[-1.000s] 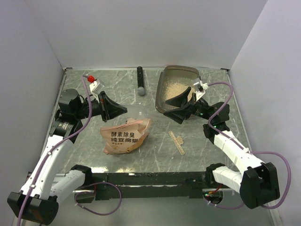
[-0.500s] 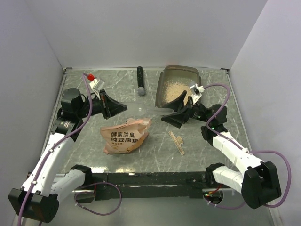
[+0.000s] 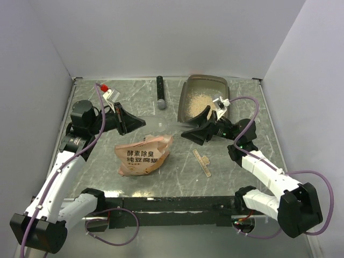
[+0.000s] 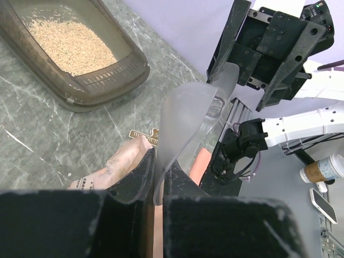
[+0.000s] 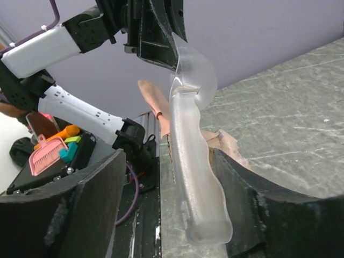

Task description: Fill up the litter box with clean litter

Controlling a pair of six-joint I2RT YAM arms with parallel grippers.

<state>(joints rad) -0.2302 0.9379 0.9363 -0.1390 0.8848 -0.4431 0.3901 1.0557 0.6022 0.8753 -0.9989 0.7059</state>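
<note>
Top external view: the litter box (image 3: 183, 105) is parked at the back of the table, just right of centre, with clean litter (image 3: 198, 100) piled loosely inside it. A clear plastic scoop (image 4: 185, 123) is held up between the two arms and pinched tight at its bowl end by the left gripper (image 4: 158, 161). Its handle is straddled by the right gripper (image 5: 167, 155), whose jaws are spread wide. An orange-pink pouch (image 3: 144, 155) is slumped near the table's middle, well apart from the box.

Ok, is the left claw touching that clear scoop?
Touching. The left wrist view shows the left claw shut on the clear scoop, both fingers pressed against its edge.
</note>
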